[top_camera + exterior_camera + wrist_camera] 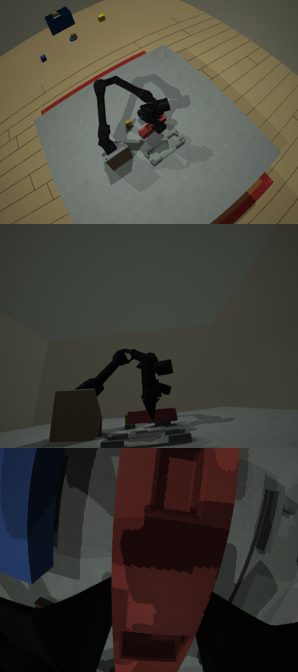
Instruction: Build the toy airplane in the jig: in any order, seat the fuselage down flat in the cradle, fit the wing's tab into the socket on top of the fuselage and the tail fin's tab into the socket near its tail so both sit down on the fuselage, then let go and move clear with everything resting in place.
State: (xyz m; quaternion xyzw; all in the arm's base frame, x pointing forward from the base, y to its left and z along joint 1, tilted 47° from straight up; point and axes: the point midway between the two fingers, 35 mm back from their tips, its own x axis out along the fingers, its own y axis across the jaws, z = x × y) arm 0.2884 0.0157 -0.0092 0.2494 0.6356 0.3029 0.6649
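The red fuselage (145, 132) (137, 416) (173, 564) is a long block with two sockets in its top. It is held clear above the grey table, just behind the jig and outside it. My gripper (157, 127) (151, 416) (156, 584) points straight down and is shut on the fuselage near its middle. The jig cradle (180, 142) (146, 437) is a grey outline of bars with nothing in it. The blue wing (140, 117) (29, 491) lies on the far side of the fuselage, mostly hidden by my wrist. The small yellow tail fin (128, 123) (126, 419) stands to the left.
The arm's brown base box (120, 159) (73, 413) stands left of the jig. On the far wooden floor are a dark blue box (59, 20), a yellow cube (101, 18), a blue cube (43, 58) and a domed piece (73, 36).
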